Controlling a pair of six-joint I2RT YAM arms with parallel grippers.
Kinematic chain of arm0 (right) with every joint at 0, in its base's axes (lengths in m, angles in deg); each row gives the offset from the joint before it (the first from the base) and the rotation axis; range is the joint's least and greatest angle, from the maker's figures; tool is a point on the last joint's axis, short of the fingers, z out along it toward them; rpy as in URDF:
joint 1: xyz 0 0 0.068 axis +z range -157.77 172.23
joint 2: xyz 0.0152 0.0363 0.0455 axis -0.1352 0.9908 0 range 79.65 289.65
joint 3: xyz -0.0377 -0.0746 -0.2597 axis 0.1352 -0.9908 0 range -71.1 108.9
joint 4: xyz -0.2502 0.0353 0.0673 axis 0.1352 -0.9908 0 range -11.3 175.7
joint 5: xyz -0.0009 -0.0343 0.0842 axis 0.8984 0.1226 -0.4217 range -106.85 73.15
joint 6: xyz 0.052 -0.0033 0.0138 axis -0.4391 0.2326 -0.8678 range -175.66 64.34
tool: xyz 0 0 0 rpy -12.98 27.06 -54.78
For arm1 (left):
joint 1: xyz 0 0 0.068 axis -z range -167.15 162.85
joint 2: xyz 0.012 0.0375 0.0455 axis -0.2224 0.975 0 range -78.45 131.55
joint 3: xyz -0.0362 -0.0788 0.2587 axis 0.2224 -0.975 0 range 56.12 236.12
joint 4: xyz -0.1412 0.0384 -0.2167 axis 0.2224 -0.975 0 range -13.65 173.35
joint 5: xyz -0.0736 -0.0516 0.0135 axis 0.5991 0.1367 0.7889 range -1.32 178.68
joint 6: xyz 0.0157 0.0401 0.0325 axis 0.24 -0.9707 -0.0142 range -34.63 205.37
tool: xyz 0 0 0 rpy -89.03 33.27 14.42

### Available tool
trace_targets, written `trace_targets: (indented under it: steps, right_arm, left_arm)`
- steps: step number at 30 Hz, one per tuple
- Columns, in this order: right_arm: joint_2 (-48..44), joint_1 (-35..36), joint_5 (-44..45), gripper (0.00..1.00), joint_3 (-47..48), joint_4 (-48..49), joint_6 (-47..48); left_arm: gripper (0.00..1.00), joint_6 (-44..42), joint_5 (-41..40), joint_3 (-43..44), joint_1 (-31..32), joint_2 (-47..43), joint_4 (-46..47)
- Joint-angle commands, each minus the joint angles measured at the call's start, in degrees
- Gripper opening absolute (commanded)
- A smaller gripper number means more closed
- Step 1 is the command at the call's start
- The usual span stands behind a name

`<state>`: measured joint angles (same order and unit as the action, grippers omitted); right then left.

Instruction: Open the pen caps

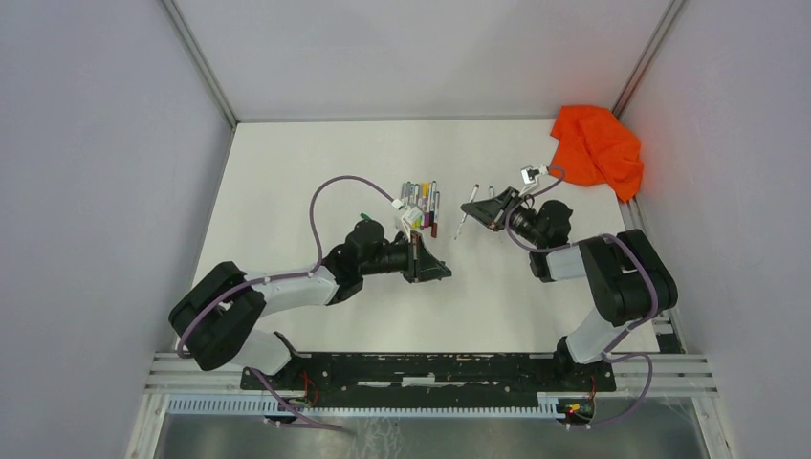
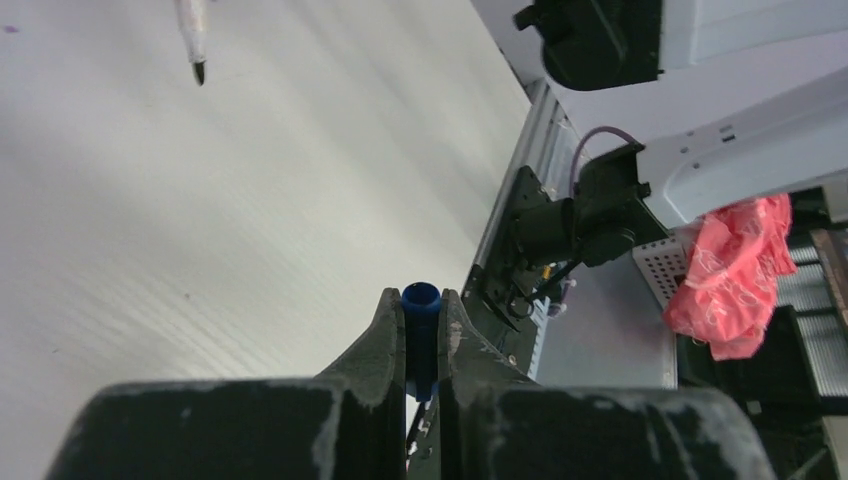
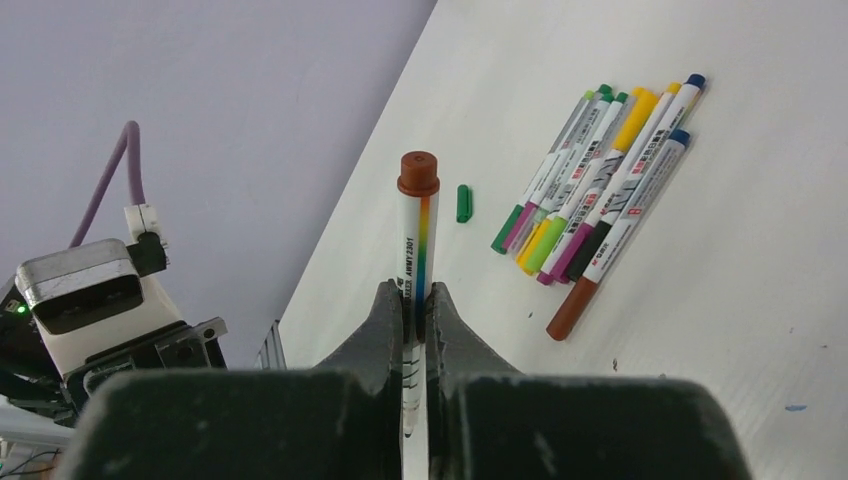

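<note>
Two arms work over a white worktop (image 1: 287,163). The left fingers (image 2: 392,322), over the middle of the worktop, are clamped tight on a blue cap (image 2: 421,300). The cap sits between the fingers with its open mouth pointing outward, past their tips. The right fingers (image 3: 390,310), right of the middle, are likewise closed, gripping a pen (image 3: 415,245) by its white barrel. The barrel carries a rainbow stripe, and its cap is off, with a brown plug at the end away from the fingers. The remaining pens (image 1: 421,201), but for one lying apart by the right fingers, lie side by side, touching, in one bundle just on the far side of the middle. Most are capped in green, yellow, magenta, blue or brown. A loose green cap (image 3: 464,203) lies alone beside the bundle, toward the left edge. In the left wrist view a bare pen tip (image 2: 199,72) points down over the worktop; it belongs to the pen in the right fingers. An orange cloth (image 1: 598,148) is crumpled in the far right corner.
</note>
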<state>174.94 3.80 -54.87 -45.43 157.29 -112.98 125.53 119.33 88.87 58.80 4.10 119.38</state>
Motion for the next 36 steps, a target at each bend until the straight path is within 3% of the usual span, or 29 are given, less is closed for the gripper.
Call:
trace_targets:
  steps: [1, 5, 9, 13, 19, 29, 36]
  right_arm:
    - [-2.9, 0.2, 2.7, 0.0, 7.1, -12.4, 11.2]
    - [-6.2, 0.5, 13.9, 0.0, 15.5, -39.9, 27.5]
    - [-5.5, 0.6, 26.0, 0.0, 23.4, -58.4, 35.3]
    - [-3.3, 0.6, 34.6, 0.0, 29.0, -68.5, 40.0]
    - [2.8, 0.6, 42.9, 0.0, 36.4, -78.1, 44.8]
    - [10.1, 0.6, 47.0, 0.0, 43.2, -82.8, 48.1]
    - [14.0, 0.6, 46.5, 0.0, 47.4, -84.9, 49.1]
  left_arm:
    - [0.02, -1.6, -12.6, 4.1, -1.6, -3.9, -11.9]
    - [0.02, 1.2, -39.4, 9.4, -2.1, -5.6, -31.7]
    - [0.02, 7.7, -54.4, 15.1, -5.0, -3.2, -47.0]
    - [0.02, 11.1, -54.5, 18.3, -10.5, 2.6, -53.5]
    - [0.02, 14.2, -49.5, 17.5, -17.8, 7.7, -51.1]
    - [0.02, 15.5, -41.6, 19.8, -24.4, 13.6, -47.8]
    - [0.15, 16.4, -39.1, 20.0, -25.8, 16.1, -45.8]
